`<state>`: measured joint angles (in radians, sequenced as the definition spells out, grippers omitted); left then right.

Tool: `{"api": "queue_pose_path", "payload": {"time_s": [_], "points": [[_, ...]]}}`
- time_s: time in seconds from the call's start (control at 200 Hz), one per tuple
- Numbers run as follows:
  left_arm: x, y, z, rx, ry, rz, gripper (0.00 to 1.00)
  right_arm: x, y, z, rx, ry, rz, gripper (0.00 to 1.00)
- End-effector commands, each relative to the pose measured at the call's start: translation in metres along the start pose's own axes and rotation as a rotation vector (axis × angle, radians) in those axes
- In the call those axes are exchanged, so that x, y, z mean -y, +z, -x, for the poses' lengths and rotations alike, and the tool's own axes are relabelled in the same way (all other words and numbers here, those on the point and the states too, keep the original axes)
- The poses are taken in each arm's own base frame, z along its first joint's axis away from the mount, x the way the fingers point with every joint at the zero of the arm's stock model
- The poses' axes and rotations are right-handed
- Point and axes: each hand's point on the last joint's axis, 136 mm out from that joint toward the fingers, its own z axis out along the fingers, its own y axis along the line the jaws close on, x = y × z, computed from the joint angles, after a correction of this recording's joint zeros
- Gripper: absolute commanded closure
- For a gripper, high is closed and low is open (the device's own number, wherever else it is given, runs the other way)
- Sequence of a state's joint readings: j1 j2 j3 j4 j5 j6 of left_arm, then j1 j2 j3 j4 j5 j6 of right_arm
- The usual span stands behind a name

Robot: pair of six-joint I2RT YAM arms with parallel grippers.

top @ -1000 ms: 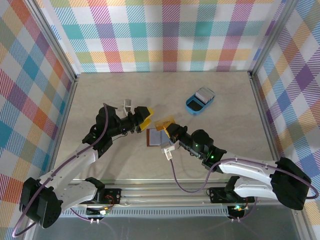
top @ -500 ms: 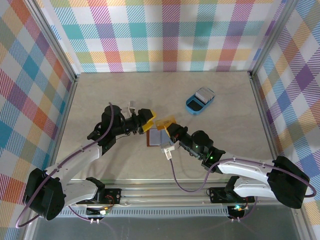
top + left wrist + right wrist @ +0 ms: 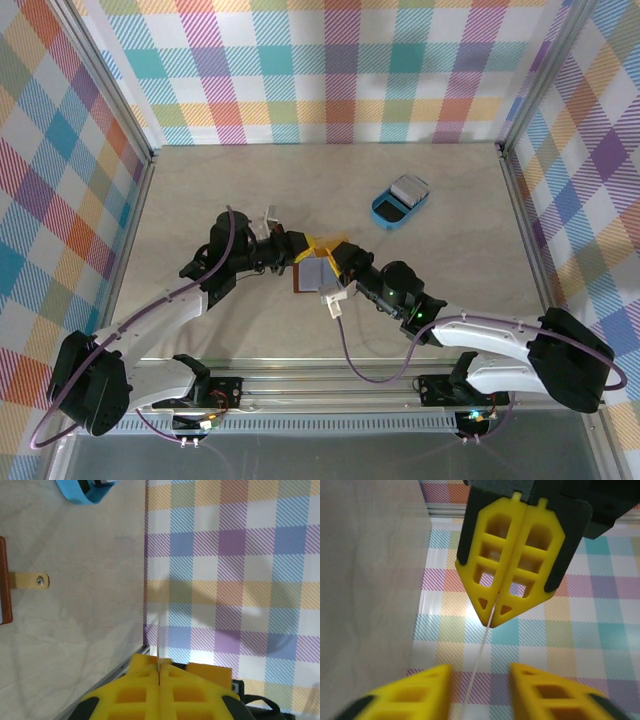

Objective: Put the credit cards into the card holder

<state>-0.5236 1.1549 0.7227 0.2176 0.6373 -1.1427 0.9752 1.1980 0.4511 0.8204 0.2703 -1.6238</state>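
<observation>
My left gripper [image 3: 310, 243] is clenched on one card [image 3: 158, 635]. In the left wrist view its two yellow fingers [image 3: 130, 690] are pressed together, and the card stands out from between them edge-on, as a thin pale line. I hold it by one end, I think, so that the right gripper can take the free end.

Just beside this gripper the holder [image 3: 308, 278] lies open on the table [image 3: 200, 180], pale lining up. Its tab [image 3: 31, 580] is spread flat to the side. Open like this, the pockets should be reachable from above. Which pocket the card is aimed at I cannot tell.

My right gripper [image 3: 480, 672] faces the left one tip to tip, over the far part of the holder. Its fingers [image 3: 430, 690] stand apart, one on each side of the same card. They do not seem to touch it, so the card is carried by the left gripper alone. I judge this is a hand-over: the right is released so that it can take the card again with a new grip.

Further right, well apart from the holder, the tray [image 3: 385, 212] carries the other cards [image 3: 408, 187]. They are a whitish stack and are not yet put away.
</observation>
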Motion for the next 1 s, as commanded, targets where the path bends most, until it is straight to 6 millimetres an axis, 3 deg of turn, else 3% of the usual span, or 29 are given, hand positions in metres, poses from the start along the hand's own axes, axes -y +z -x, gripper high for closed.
{"api": "queue_pose_path", "payload": {"time_s": [0.0,0.125,0.28,0.395,0.525,0.65,0.805,0.995], "points": [[0.022,-0.002,0.006,0.033,0.06,-0.067,1.0,0.027,0.002,-0.007,-0.049,0.14,-0.091,0.44],[0.028,-0.009,0.013,0.097,0.118,-0.065,1.0,0.045,-0.014,-0.011,-0.068,0.524,-0.121,0.36],[0.032,-0.018,0.026,0.198,0.163,-0.079,1.0,0.049,-0.038,-0.01,-0.06,1.228,-0.005,0.35],[0.036,-0.021,0.031,0.227,0.204,-0.076,1.0,0.035,-0.048,-0.007,-0.135,1.692,0.085,0.36],[0.037,-0.021,0.032,0.23,0.236,-0.06,1.0,0.016,-0.05,0.0,-0.22,2.098,0.156,0.36],[0.035,-0.021,0.034,0.245,0.237,-0.064,1.0,0.018,-0.041,0.016,-0.141,2.35,0.203,0.36],[0.036,-0.021,0.037,0.263,0.243,-0.068,1.0,0.026,-0.03,0.027,-0.121,2.404,0.281,0.36],[0.033,-0.02,0.038,0.273,0.228,-0.08,1.0,0.01,-0.021,0.017,-0.178,2.627,0.31,0.37]]}}
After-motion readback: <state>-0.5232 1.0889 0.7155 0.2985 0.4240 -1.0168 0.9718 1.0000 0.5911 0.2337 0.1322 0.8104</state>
